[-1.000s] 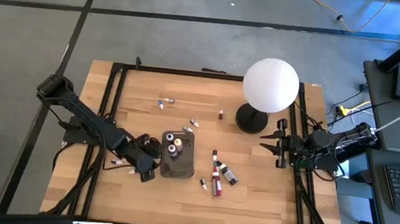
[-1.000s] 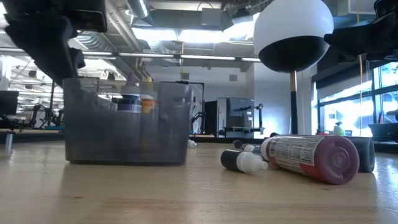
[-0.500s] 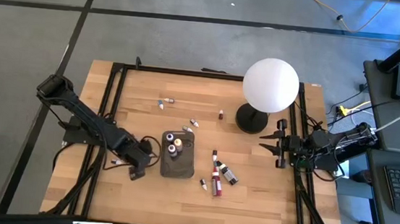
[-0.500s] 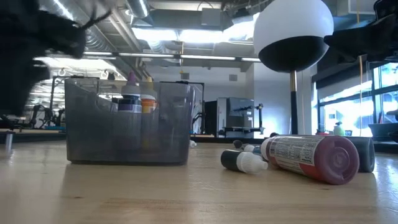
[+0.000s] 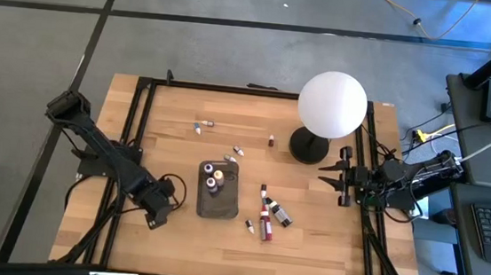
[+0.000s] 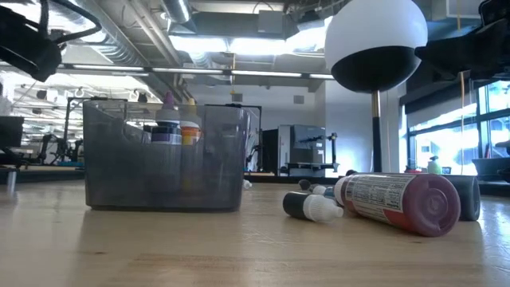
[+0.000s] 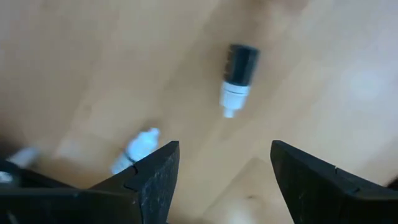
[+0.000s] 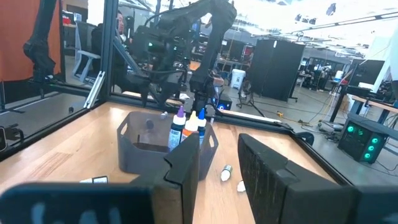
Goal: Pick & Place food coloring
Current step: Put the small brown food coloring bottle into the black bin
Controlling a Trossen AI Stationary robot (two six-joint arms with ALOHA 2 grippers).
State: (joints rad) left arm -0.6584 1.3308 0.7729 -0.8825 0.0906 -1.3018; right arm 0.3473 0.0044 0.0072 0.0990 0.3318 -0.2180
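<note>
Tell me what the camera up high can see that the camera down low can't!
Only the high view shows the left gripper, open and empty above the wood left of the tray, the right gripper open and waiting at the right edge, and tiny bottles scattered beyond the tray, like one near the lamp. Only the low view shows the room behind the table and the red bottle's label. Both show the tray with bottles standing inside, the red bottle lying right of it, and the white globe lamp.
</note>
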